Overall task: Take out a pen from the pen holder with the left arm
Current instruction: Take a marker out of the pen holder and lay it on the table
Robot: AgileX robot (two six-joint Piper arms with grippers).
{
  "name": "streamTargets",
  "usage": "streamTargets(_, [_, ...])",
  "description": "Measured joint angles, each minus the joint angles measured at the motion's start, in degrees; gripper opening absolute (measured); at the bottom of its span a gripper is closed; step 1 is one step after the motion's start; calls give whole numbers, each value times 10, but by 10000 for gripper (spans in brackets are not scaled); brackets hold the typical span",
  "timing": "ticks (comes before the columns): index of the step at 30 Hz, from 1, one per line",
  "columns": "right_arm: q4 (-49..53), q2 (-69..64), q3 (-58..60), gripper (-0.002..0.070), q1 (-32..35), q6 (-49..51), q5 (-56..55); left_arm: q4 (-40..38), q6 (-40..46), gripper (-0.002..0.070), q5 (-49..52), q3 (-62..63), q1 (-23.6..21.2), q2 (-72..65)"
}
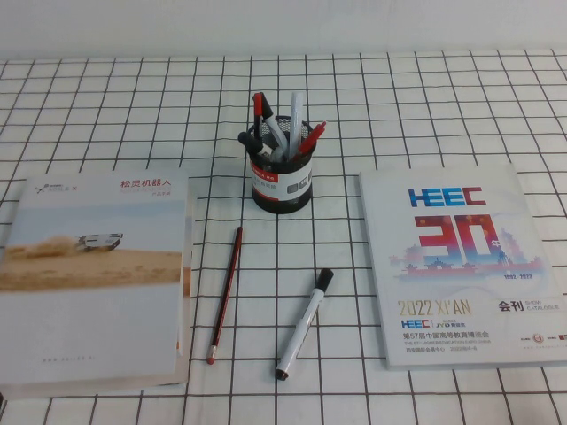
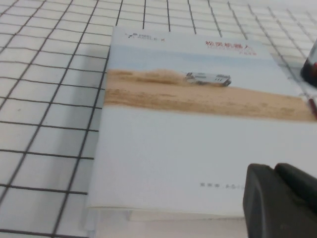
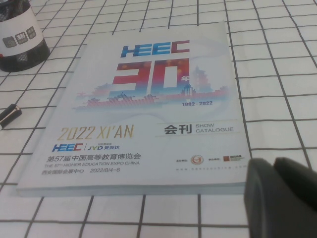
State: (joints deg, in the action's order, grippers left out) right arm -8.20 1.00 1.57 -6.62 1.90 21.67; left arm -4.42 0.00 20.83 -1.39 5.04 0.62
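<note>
Left gripper [image 2: 275, 173], fingers together, hovers short of the booklet [image 1: 97, 274] at 8 o'clock; right gripper [image 3: 274, 171] short of the catalogue [image 1: 461, 266] at 4. Pen holder [image 1: 282, 181] stands at 12; its crowded pens [image 1: 295, 115] may come out double or tip it.

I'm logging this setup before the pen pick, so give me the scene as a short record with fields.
pen holder: black mesh cup, pens standing inside
loose items: pencil and marker lying in front of it
booklets: left booklet and right booklet flank the holder
left gripper: shut, empty, in front of left booklet
right gripper: in front of right booklet
</note>
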Motion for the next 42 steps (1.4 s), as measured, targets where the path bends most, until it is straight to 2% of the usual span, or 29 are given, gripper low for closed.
streamTargets(5, [0,0,0,-15,0,0,0,-85,-49,-4,-21,0,0,0])
streamTargets(14, [0,0,0,-15,0,0,0,-239,-60,-4,-131,0,0,0])
streamTargets(20, [0,0,0,-15,0,0,0,-254,-60,-4,-177,0,0,0])
streamTargets(28, [0,0,0,-15,0,0,0,-273,-54,-4,-167,0,0,0])
streamTargets(34, [0,0,0,-15,0,0,0,-274,53,-4,-105,50,0,-7])
streamTargets(42, [0,0,0,-15,0,0,0,-260,85,-4,-75,169,0,-195])
